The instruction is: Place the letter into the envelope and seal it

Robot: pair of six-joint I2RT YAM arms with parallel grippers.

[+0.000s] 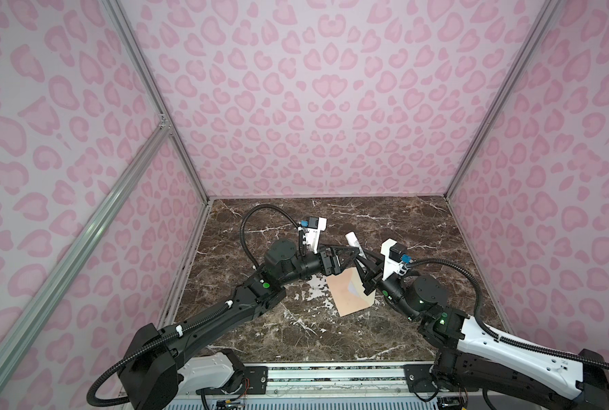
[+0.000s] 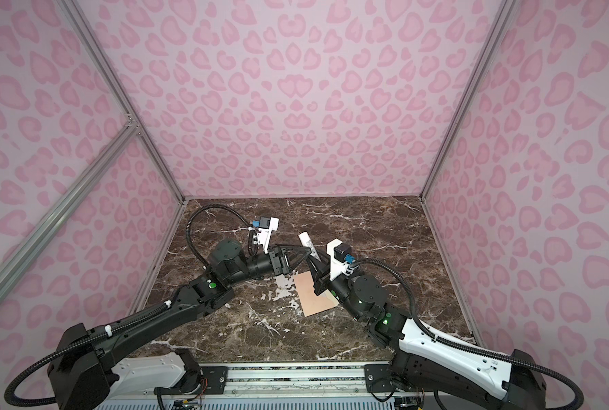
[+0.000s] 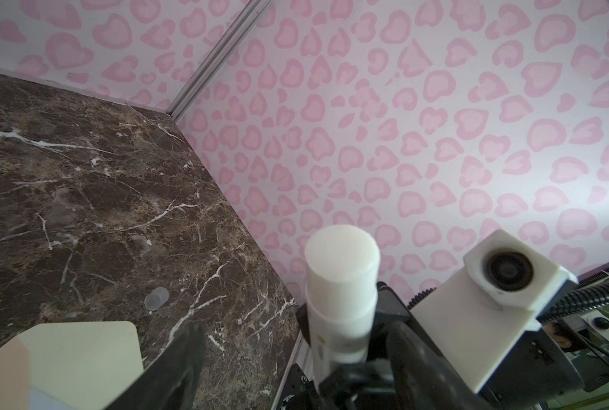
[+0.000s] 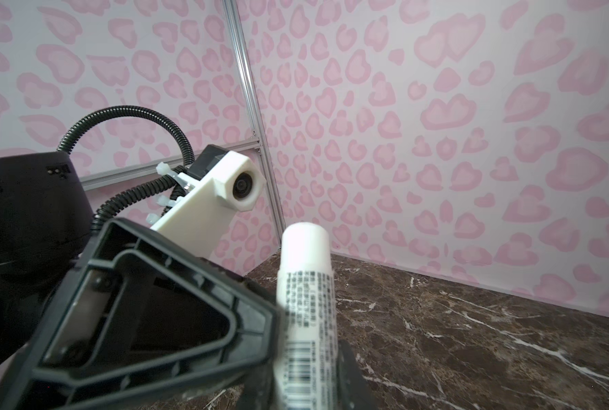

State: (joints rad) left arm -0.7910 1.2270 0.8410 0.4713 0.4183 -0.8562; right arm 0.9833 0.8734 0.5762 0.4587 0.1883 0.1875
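Note:
The peach envelope (image 1: 345, 298) (image 2: 313, 298) lies flat on the marble table (image 1: 420, 230), just below where both grippers meet. My right gripper (image 4: 306, 385) (image 1: 361, 265) is shut on the lower end of a white glue stick (image 4: 305, 269) (image 1: 352, 241), which points up and away. My left gripper (image 3: 296, 333) (image 1: 357, 252) stands open, its fingers on either side of the glue stick (image 3: 342, 284). In the left wrist view a pale cream sheet (image 3: 83, 355) adjoins peach paper (image 3: 1, 369). I cannot tell whether that sheet is the letter.
A small translucent cap (image 3: 156, 299) lies on the table beyond the cream sheet. Pink patterned walls with aluminium posts (image 1: 186, 149) close the table on three sides. The arms' bases sit on a rail (image 1: 331, 380) at the front edge.

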